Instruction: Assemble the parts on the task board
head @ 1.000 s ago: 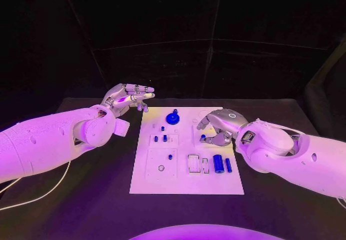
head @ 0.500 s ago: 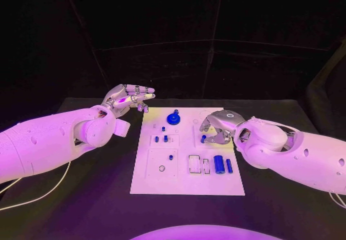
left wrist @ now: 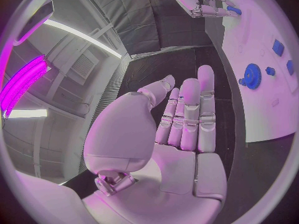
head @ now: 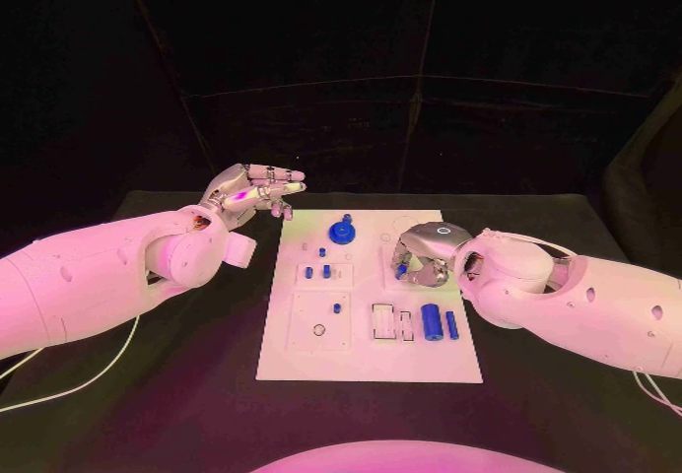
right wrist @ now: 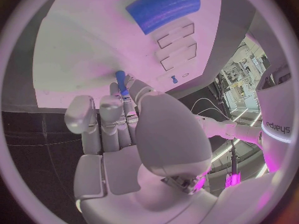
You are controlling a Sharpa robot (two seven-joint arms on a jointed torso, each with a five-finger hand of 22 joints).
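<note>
Progress looks partial from the head view: on the white rectangular task board (head: 367,345) you can see a blue toothed wheel (head: 341,233) near the far edge, several small blue pegs (head: 322,272) standing in the middle block, and two blue cylinders (head: 430,322) lying loose beside open slots on the right, so I judge most of the fitting is left to do. Your right hand (head: 424,258) is curled down over the board's right half with a small blue pin (head: 402,267) at its fingers. Your left hand (head: 253,191) hovers off the board above the black worktop (head: 185,394), fingers apart, holding nothing.

Left wrist view confirms that: the fingers (left wrist: 190,117) are straight and bare, with the wheel (left wrist: 251,76) well beyond them.

Right wrist view gives what the head view hides: the slim pin (right wrist: 122,83) is pinched at the fingertips (right wrist: 127,92) just over the board, a large blue cylinder (right wrist: 163,7) lying farther off.
</note>
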